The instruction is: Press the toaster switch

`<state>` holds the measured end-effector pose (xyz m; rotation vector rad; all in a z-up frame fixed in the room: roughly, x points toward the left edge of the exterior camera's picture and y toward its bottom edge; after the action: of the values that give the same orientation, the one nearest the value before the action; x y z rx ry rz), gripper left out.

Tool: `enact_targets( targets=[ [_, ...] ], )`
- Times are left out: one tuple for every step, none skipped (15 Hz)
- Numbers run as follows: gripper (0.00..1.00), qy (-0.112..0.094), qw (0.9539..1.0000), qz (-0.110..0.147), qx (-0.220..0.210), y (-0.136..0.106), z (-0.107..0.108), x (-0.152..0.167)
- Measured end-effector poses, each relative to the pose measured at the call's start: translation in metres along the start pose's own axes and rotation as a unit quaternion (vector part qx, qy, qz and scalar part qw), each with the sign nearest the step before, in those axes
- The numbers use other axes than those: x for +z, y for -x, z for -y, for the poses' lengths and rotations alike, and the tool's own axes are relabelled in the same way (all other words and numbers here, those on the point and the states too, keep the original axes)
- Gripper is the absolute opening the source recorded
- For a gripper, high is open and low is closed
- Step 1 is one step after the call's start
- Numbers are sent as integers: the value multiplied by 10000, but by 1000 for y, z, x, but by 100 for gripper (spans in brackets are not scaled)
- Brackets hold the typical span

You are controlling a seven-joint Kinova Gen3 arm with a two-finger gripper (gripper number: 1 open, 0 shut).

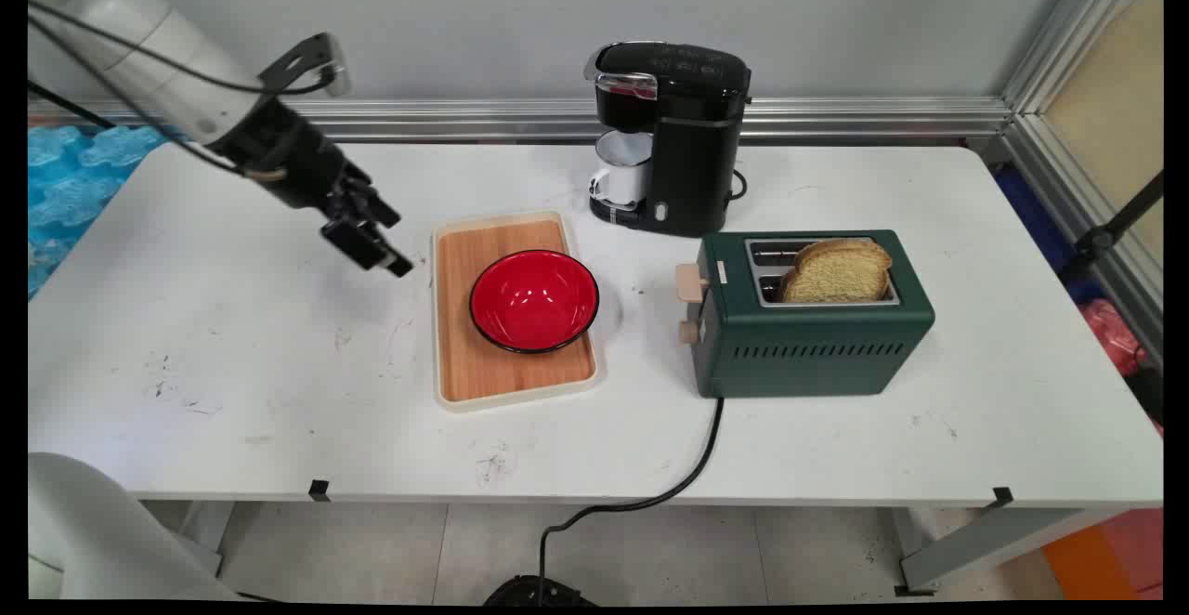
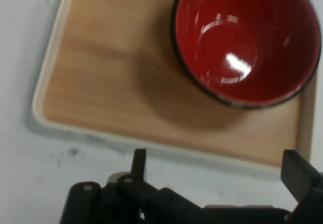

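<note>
- Main view: the end effector (image 1: 369, 242) hangs above the white tabletop (image 1: 232, 346), just left of the wooden tray (image 1: 509, 369), holding nothing.
- The tray has a cream rim, and a red bowl (image 1: 534, 300) with a black edge sits on its right half.
- Behind the tray stands a black coffee maker (image 1: 673, 137) with a white mug (image 1: 618, 178) under its spout.
- To the right of the tray is a green toaster (image 1: 813, 336), a slice of bread (image 1: 836, 271) sticking up from a slot, and its black cord (image 1: 687, 466) runs off the tabletop's near edge.
- Hand view: the end effector (image 2: 217, 171) has its fingers (image 2: 298, 176) spread wide, with nothing between them.
- The tray (image 2: 121, 88) lies beyond them on the tabletop (image 2: 30, 173), and the bowl (image 2: 247, 37) sits at the upper right.
</note>
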<state>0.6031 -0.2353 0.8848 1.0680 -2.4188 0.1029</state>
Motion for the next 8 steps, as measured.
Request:
enact_targets(
  targets=[
    [0, 33, 10000, -31, -31, -10, -3, 3],
    [0, 67, 9999, -62, -61, -19, -6, 5],
    [0, 105, 9999, -89, -89, -28, -9, 7],
    [0, 132, 9998, -108, -105, -34, -12, 9],
    [0, 161, 9997, -126, -121, -41, -15, 10],
    [0, 193, 9996, -148, -134, -48, -18, 11],
    [0, 230, 9995, -171, -140, -57, -22, 13],
    [0, 263, 9994, -188, -133, -66, -26, 14]
  ],
)
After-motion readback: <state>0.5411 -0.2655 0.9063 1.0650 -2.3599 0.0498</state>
